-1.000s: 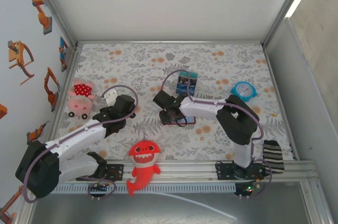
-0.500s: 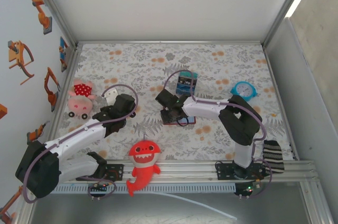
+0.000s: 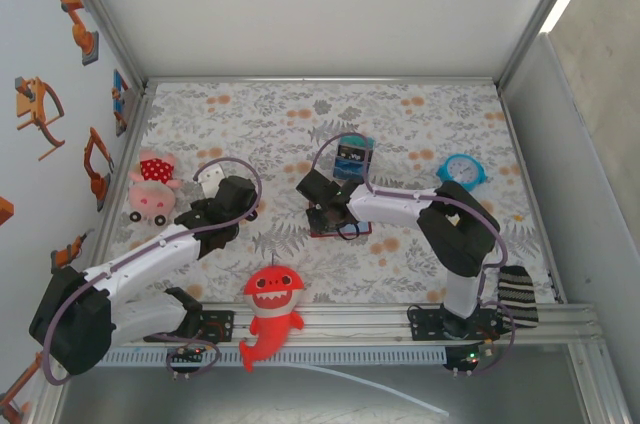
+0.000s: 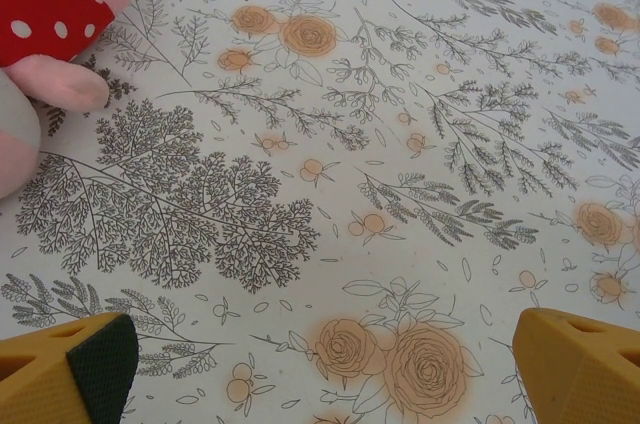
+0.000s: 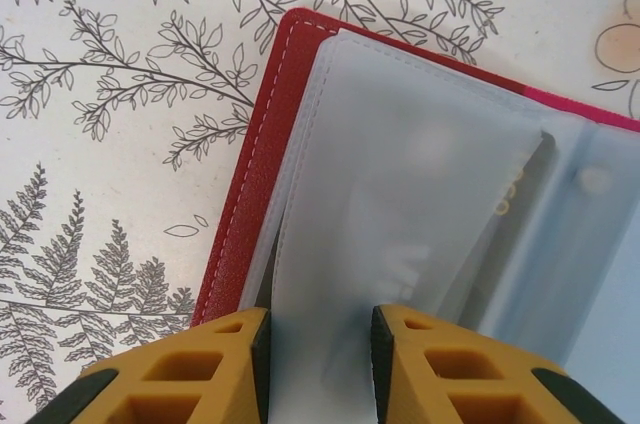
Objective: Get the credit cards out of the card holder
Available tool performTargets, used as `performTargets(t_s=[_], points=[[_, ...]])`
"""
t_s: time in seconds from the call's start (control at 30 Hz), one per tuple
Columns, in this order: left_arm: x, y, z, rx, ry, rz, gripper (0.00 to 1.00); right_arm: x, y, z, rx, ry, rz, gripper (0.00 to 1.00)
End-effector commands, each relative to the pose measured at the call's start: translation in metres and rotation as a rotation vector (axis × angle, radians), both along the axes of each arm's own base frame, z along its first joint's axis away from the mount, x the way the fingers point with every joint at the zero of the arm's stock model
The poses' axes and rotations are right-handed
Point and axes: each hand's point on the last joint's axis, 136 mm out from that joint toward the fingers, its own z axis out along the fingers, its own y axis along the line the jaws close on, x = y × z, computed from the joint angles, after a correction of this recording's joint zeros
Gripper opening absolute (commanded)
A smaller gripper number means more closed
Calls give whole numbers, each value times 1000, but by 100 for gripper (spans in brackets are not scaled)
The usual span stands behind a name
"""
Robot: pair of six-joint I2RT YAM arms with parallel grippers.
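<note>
Left gripper (image 3: 212,184) hangs over the bench (image 3: 420,124), which has a cloth with flowers and leaves on it. In the left wrist view its two yellow fingers (image 4: 70,369) sit far apart in the bottom corners, so this gripper (image 4: 325,384) is wide open. It holds nothing, and bare cloth shows between the fingers. A pink soft toy (image 3: 150,189) with a red spotty part lies just to the left of it, near the bench's left edge. The same toy (image 4: 50,14) is at the top left of the left wrist view.

A red shark toy (image 3: 272,309) lies at the near edge of the bench, between the two arms.

The card holder (image 3: 360,231) lies open and flat in the middle of the bench. The right gripper (image 3: 322,206) is right over its left part. In the right wrist view the card holder (image 5: 245,204) shows a dark red edge with white stitches, and cloudy see-through pockets lie on top of it. The right gripper (image 5: 320,364) has its yellow fingers (image 5: 190,374) close together with a thin gap between them. A cloudy pocket fills that gap. I cannot tell if the fingers are pinching it. A darker shape shows through the pocket on the right, too dim to name.

A striped blue and black block (image 3: 353,157) stands just behind the card holder. A small blue clock (image 3: 462,170) sits farther right. A black and white striped cloth (image 3: 518,294) lies at the near right corner.
</note>
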Motion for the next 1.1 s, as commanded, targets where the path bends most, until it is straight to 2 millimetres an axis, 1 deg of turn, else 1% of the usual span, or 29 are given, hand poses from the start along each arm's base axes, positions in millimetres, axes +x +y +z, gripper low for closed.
performTargets(t_s=[0.0, 0.5, 0.77, 1.07], points=[[6, -3, 14, 0, -17, -15, 97, 4, -10, 14, -12, -38, -34, 31], [11, -11, 23, -12, -40, -51, 97, 11, -33, 28, -103, -106, -88, 36], [12, -16, 26, -13, -43, -73, 97, 14, -55, 34, -182, -145, -127, 37], [15, -33, 31, 6, -46, -138, 97, 18, -81, 35, -221, -145, -185, 38]])
